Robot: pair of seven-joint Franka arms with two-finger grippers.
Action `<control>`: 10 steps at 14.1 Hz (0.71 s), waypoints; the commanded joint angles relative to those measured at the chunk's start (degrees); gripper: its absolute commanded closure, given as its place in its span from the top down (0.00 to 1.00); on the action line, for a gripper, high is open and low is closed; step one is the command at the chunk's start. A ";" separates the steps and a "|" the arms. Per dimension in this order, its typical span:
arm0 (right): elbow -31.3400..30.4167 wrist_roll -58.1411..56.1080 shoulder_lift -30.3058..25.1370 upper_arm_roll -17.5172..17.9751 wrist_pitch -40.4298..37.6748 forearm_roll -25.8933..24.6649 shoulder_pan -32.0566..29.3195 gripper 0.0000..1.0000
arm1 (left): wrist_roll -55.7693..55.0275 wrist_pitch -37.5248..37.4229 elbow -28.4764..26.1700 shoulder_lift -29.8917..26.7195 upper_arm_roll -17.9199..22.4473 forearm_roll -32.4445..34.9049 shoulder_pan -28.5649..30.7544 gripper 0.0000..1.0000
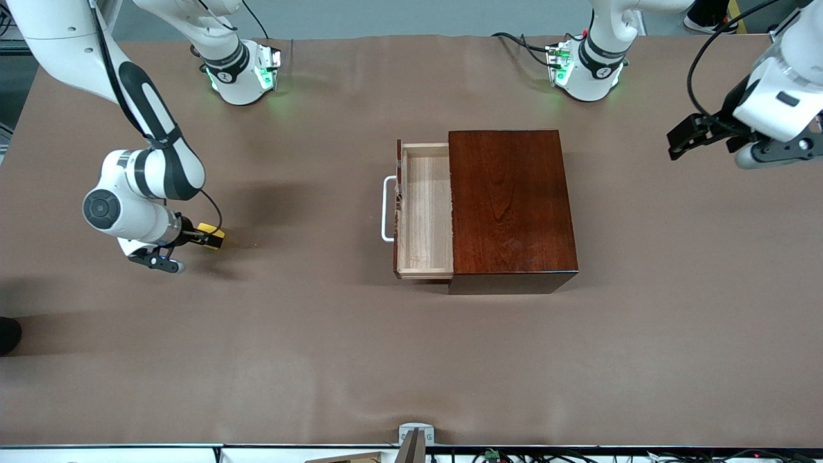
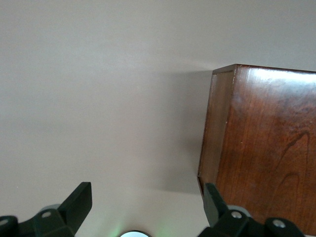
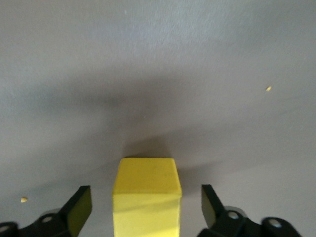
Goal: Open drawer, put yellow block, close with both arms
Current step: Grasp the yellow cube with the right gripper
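The yellow block (image 3: pixel 146 197) sits on the table (image 1: pixel 321 354) near the right arm's end, between the right gripper's (image 1: pixel 204 238) open jaws, untouched, while the open-jawed left gripper (image 1: pixel 683 143) waits over the table's other end, beside the half-open drawer (image 1: pixel 421 212).

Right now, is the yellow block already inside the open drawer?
No, the yellow block sits on the table between the fingers of the right pincer, toward the right arm's end, apart from the drawer.

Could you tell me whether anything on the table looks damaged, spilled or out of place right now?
Only minor: a few tiny yellow specks lie on the brown table cover near the yellow block, perhaps chipped off it. The drawer stands open and square.
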 commanded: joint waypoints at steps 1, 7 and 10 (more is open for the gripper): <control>-1.28 3.37 -0.68 0.06 0.51 0.84 0.84 0.55 | 1.71 0.68 1.59 -0.65 -0.31 -1.04 1.45 1.00; 1.34 4.94 -2.78 0.23 -7.45 1.01 0.92 0.00 | 1.97 0.51 3.45 -0.03 -0.31 -1.30 1.45 1.00; 3.64 12.49 -6.82 2.42 -16.09 4.25 3.64 0.00 | 1.71 0.51 5.73 1.81 -0.05 -3.85 1.45 1.00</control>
